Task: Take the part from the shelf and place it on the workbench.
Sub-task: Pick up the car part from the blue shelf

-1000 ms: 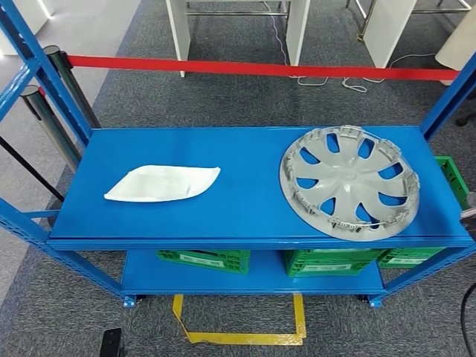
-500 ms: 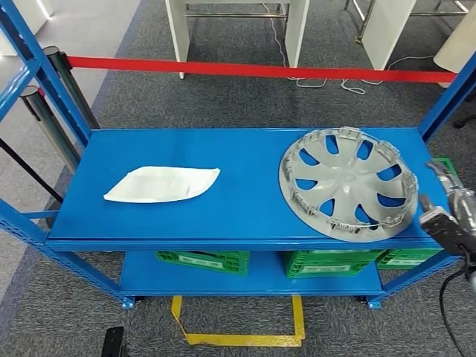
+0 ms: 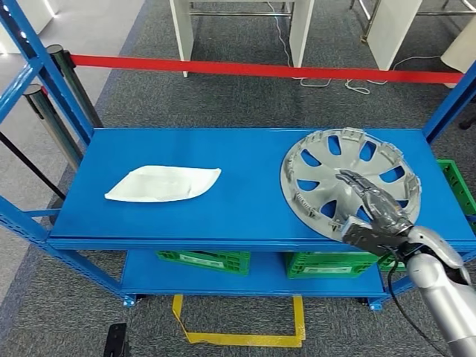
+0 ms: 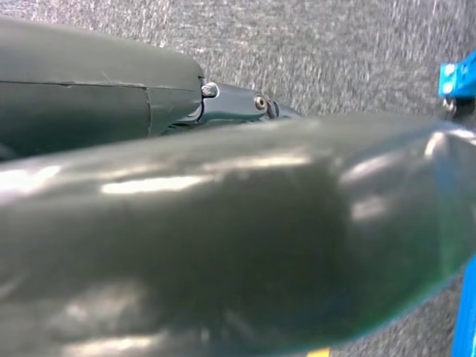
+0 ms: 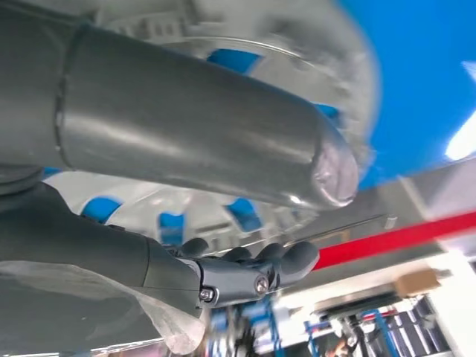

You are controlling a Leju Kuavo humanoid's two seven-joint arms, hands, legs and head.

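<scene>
A silver wheel cover (image 3: pixel 331 160) lies flat at the right end of the blue shelf top (image 3: pixel 247 201). My right hand (image 3: pixel 373 208) reaches over its near right rim with fingers spread and nothing held; I cannot tell whether it touches. In the right wrist view the thumb (image 5: pixel 196 126) and dark fingers (image 5: pixel 247 271) stretch out in front of the blurred wheel cover (image 5: pixel 185 204). A white flat leaf-shaped part (image 3: pixel 163 183) lies on the left half of the shelf. My left hand (image 4: pixel 224 238) hangs over grey carpet, holding nothing.
Green crates (image 3: pixel 204 260) (image 3: pixel 326 262) stand on the lower shelf, and another (image 3: pixel 454 182) is beside the right end. Blue uprights (image 3: pixel 47 74) (image 3: pixel 449 100) frame the shelf. A red barrier tape (image 3: pixel 253 69) runs behind it. Yellow floor tape (image 3: pixel 241 336) marks the carpet in front.
My right arm has come in from the lower right and moved left, so the hand now lies over the wheel cover's near rim. The wheel cover and white part have not moved.
</scene>
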